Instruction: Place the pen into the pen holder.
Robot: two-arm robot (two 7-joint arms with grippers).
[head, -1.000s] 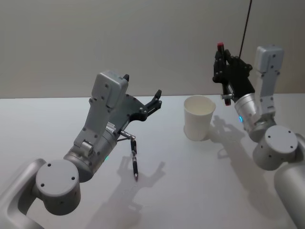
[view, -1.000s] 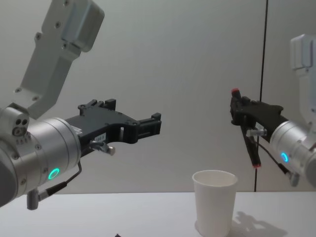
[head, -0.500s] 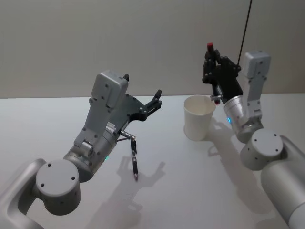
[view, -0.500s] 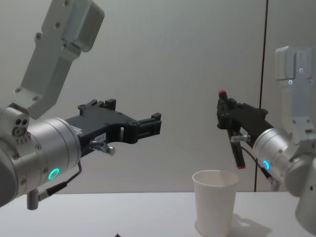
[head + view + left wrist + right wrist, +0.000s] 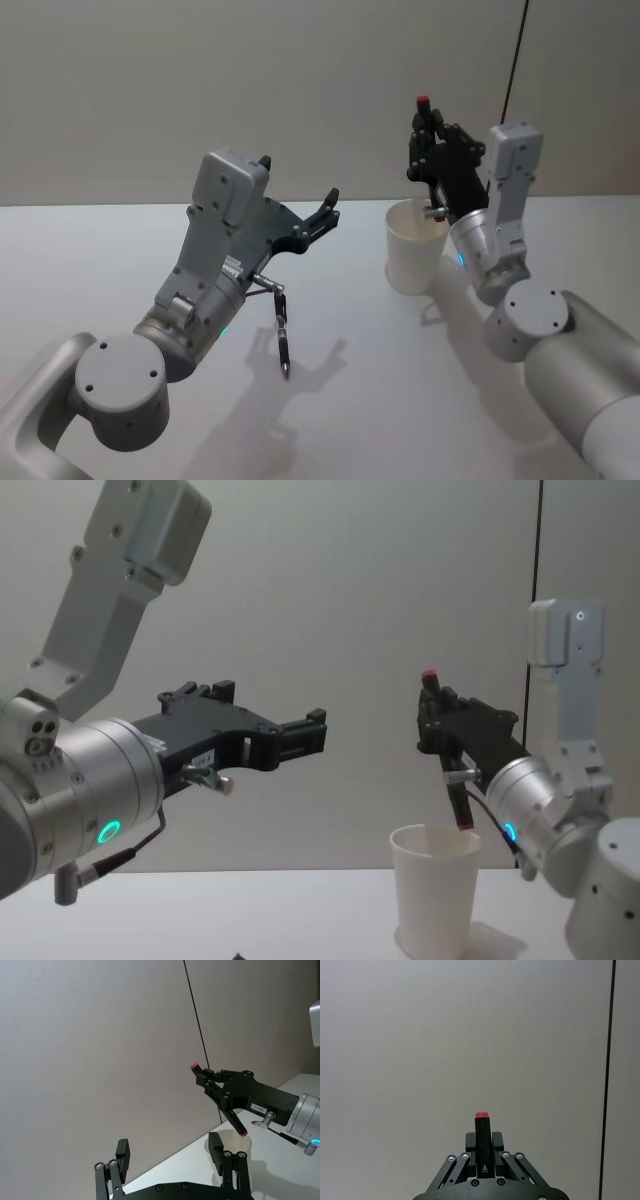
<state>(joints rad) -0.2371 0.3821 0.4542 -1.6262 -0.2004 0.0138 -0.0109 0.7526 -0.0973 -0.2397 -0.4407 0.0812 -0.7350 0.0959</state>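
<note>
Over pen holder [image 5: 435, 892], right tool's [image 5: 438, 723] pen [image 5: 459, 802]

White table [image 5: 100, 260] — one pen holder [image 5: 412, 258] stands upright on it.

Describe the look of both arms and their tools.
The left arm and right arm are pale grey with rounded joints and a boxy wrist housing. Left tool and right tool are black two-finger linkages with silver screws. Each silver wrist carries a teal light and a thin black cable.

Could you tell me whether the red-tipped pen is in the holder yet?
Not yet: the right gripper holds the pen, tip at the pen holder's rim.
</note>
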